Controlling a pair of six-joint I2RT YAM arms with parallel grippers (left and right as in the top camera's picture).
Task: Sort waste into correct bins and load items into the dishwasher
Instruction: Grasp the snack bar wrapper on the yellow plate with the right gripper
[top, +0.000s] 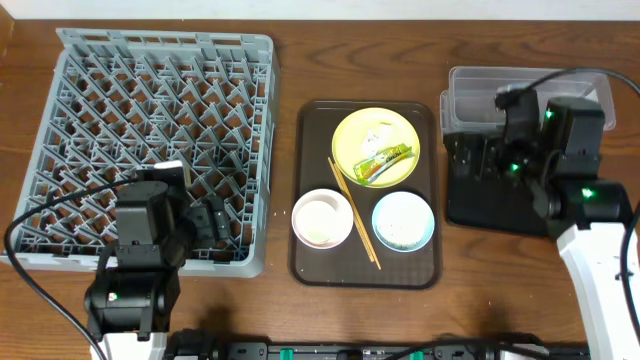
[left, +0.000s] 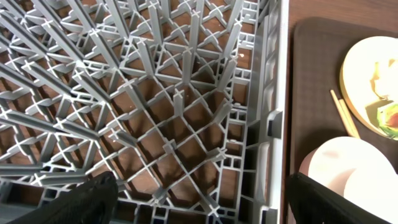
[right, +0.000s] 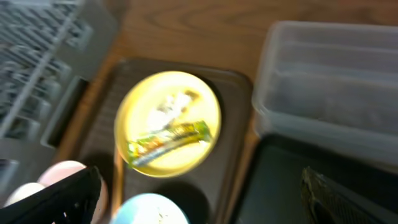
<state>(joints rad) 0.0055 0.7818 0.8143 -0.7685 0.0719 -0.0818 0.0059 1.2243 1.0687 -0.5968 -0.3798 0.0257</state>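
left gripper (left: 202, 196) and right gripper (right: 199, 190) gape empty; light, crinkly wrapper (right: 168, 142) on yellow plate (right: 202, 109) likely needs gentle mid-length pinch.

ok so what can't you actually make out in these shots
- Shallow glossy black rectangular tray: in the overhead view, the right arm covers most of it, so its contents are hidden.
- Green-and-yellow crinkled snack wrapper: the right wrist view is blurred and the overhead view too small, so the print is unreadable.
- Round white bowl: in the left wrist view, it is cut off by the bottom-right edge.
- Left end effector: in the overhead view, it is hidden beneath its own arm.
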